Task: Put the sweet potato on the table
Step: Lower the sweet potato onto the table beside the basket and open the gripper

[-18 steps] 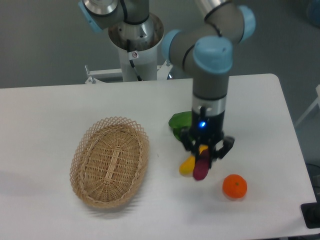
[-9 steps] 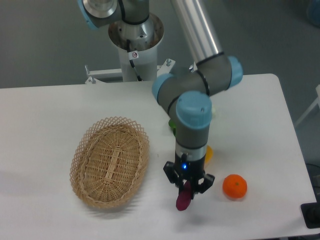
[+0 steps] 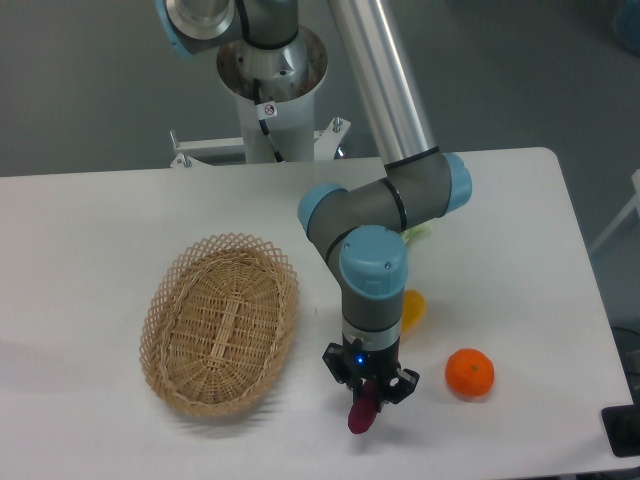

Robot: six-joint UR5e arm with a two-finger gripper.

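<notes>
My gripper (image 3: pixel 368 392) is shut on the sweet potato (image 3: pixel 361 414), a small dark purple-magenta tuber that hangs from the fingers with its lower tip at or just above the white table (image 3: pixel 100 250). It is near the table's front edge, between the wicker basket and the orange. The fingers hide the upper part of the sweet potato.
An oval wicker basket (image 3: pixel 220 322) lies to the left. A round orange fruit (image 3: pixel 469 372) lies to the right. A yellow vegetable (image 3: pixel 411 306) and something green (image 3: pixel 418 233) show partly behind my arm.
My gripper has carried the sweet potato away from the yellow vegetable, to the left and toward the front edge, and lowered it close to the table.
</notes>
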